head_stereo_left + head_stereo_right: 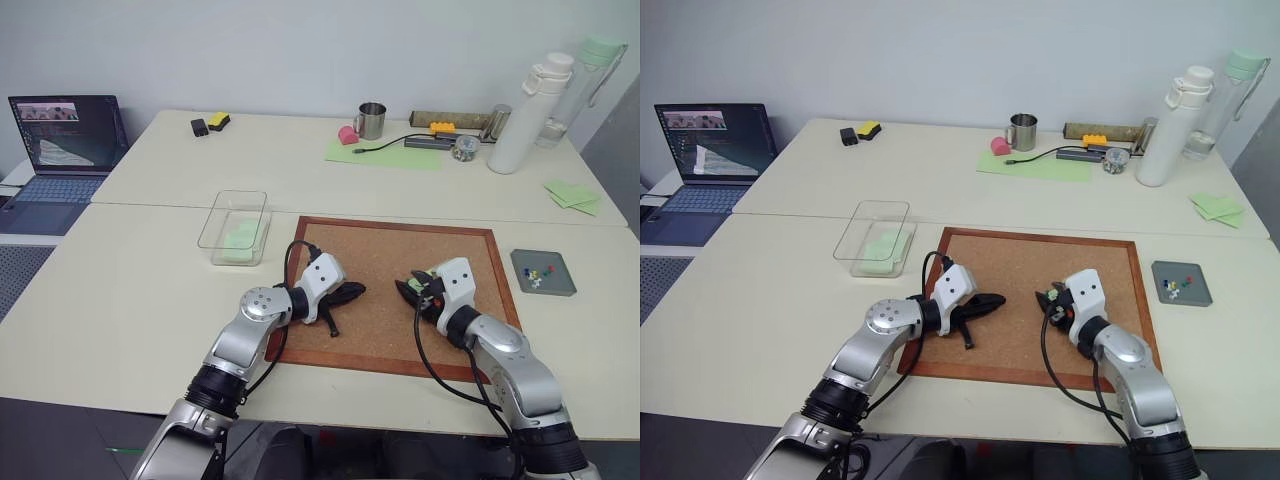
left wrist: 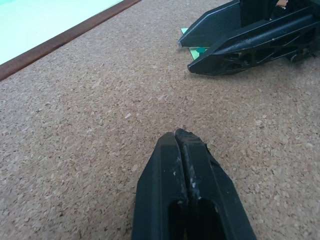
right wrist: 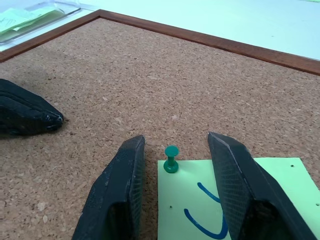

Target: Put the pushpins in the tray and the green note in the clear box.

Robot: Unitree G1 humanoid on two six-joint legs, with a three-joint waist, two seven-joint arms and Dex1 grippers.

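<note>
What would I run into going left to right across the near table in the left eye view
clear box → left gripper, shut, over the cork board → right gripper, open around a green pushpin pinning the green note → tray

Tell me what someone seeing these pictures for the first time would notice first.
Probably the two black end effectors facing each other over the cork board at the table's near edge. The right end effector stands open astride a green pushpin stuck in the corner of the green note, while the left end effector rests shut on the cork. The clear box lies beyond the board's left corner and the tray to its right.
</note>
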